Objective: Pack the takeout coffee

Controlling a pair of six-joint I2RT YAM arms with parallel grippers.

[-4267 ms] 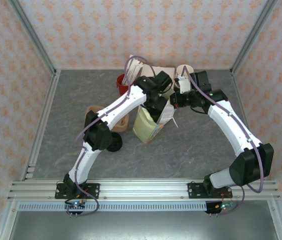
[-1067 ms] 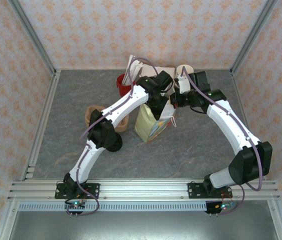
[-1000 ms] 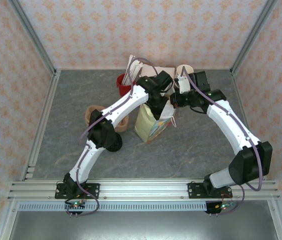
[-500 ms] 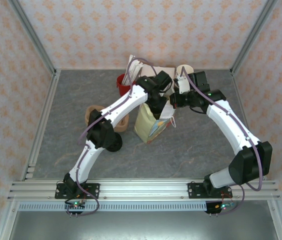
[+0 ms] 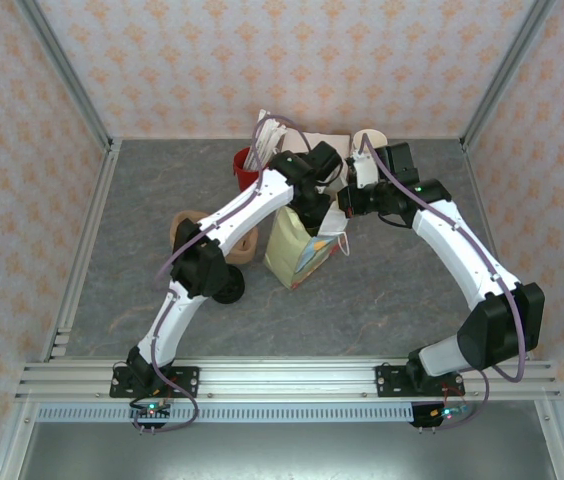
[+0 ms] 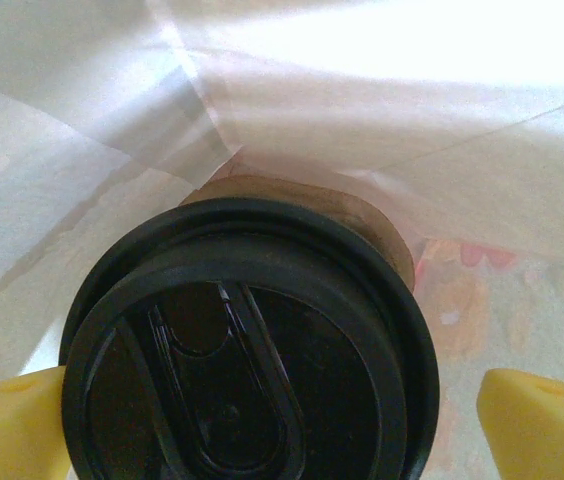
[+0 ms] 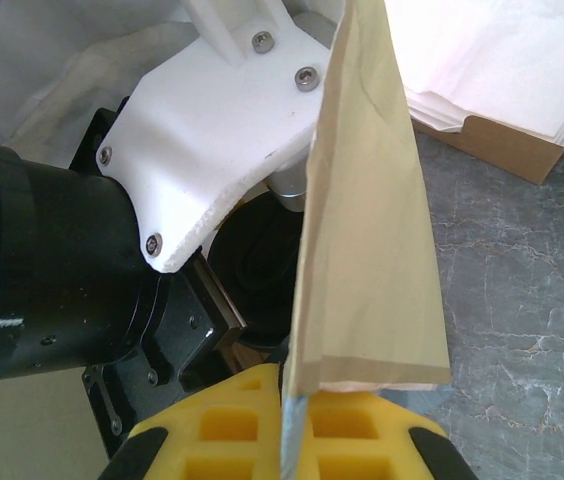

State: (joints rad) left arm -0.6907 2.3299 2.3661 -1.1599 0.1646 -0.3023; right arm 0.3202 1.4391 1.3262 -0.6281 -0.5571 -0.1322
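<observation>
Obs: takeout coffee [image 6: 247, 350] sits upright inside paper bag [image 5: 297, 250], lid up. Left end effector [image 6: 272, 425] is spread, with its fingers [image 6: 7, 425] at the lid's 9 and 3 o'clock, gripping nothing. Right end effector [image 7: 287, 420] is clenched on the bag rim.
Judgement: light; paper wall crushable; lid slick. Grip the wall below the lid.

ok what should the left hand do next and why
Probably lift the left hand straight up out of the paper bag: it stands open either side of the takeout coffee inside, and the right hand pinches the bag's edge.
</observation>
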